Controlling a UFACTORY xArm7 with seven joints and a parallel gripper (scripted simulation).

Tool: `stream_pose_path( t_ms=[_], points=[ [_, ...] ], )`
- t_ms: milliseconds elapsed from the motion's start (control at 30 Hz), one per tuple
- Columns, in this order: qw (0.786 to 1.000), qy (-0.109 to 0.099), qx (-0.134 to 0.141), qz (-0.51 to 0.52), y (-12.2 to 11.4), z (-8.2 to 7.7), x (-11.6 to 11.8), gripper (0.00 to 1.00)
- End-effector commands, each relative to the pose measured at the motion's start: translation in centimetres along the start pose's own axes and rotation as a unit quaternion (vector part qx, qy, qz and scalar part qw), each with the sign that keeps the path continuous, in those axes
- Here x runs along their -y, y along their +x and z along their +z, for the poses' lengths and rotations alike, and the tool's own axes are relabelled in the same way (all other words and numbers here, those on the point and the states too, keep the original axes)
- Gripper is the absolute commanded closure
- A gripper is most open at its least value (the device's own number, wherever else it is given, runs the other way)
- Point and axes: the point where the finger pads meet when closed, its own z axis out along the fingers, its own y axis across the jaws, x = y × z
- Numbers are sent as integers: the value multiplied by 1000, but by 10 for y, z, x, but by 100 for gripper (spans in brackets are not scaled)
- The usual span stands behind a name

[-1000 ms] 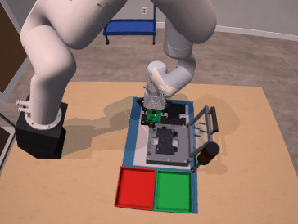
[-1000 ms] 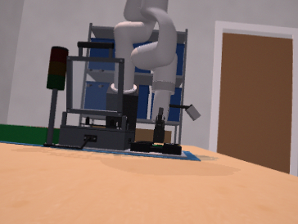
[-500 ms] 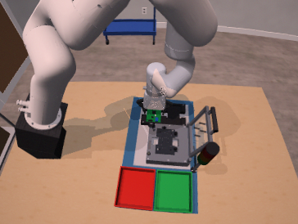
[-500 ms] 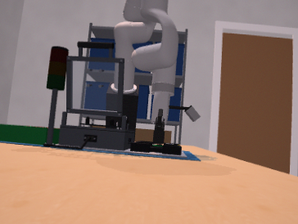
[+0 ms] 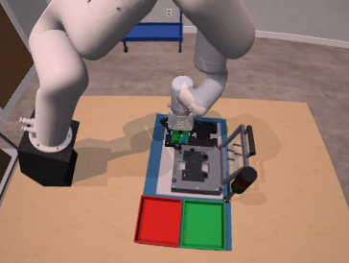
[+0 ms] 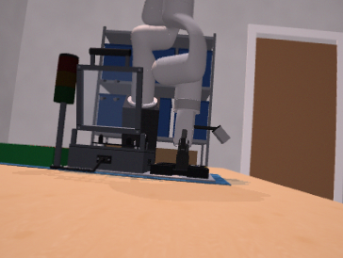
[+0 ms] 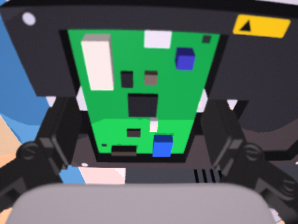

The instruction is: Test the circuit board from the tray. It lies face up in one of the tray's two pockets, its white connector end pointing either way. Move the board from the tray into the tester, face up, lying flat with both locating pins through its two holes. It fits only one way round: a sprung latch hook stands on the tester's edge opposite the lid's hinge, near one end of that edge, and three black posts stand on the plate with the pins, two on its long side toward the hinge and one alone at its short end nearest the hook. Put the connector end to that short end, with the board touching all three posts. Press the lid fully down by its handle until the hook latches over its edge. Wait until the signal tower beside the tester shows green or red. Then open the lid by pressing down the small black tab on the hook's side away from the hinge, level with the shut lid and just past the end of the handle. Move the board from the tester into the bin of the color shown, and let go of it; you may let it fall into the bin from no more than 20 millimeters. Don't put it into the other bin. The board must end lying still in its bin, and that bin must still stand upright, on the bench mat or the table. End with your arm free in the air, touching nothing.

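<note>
Fingers: the gripper (image 7: 145,145) stands spread to its widest, one dark finger (image 7: 60,132) on each long side of the circuit board (image 7: 145,75); nothing is pinched between them; from the wrist view I cannot tell whether either finger touches the board's edges.
Board: green, face up, lying in a pocket of the black tray (image 7: 250,100), directly between and beyond the fingers; its large white connector (image 7: 97,62) lies at the end farther from the wrist camera, nearer the finger at the picture's left; two blue parts sit nearer the other finger, one at each end; a black chip lies midway between the fingers.
Tray: its yellow warning label (image 7: 261,26) lies beyond the other finger's side, past the board's far end.
Arm: the wrist (image 5: 184,103) points straight down over the tray, forearm bent up and away behind it; in the exterior view the fingers (image 6: 183,153) reach down into the tray (image 6: 181,169).
Tester: the tester (image 5: 198,170) lies just beside the fingers, lid (image 5: 240,144) standing open; its plate is bare of a board.
Signal tower: the tower (image 6: 66,80) stands beyond the tester from the fingers; no lamp looks lit.
Bins: the red bin (image 5: 158,222) and green bin (image 5: 203,225) lie side by side, well apart from the fingers, past the tester.
</note>
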Motion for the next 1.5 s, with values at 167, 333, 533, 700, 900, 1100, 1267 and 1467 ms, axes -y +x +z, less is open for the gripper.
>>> stream_pose_path(
  t_ms=[167, 333, 533, 700, 900, 1100, 1267, 1467],
  points=[
    [1000, -1, -2, 0, 1, 1, -1, 0],
    [1000, -1, -2, 0, 1, 1, -1, 5],
    [1000, -1, -2, 0, 1, 1, -1, 5],
    [1000, -1, -2, 0, 1, 1, -1, 11],
    [1000, -1, -2, 0, 1, 1, -1, 11],
    [1000, -1, -2, 0, 1, 1, -1, 15],
    [1000, -1, -2, 0, 1, 1, -1, 15],
    [1000, -1, -2, 0, 1, 1, -1, 15]
  ],
)
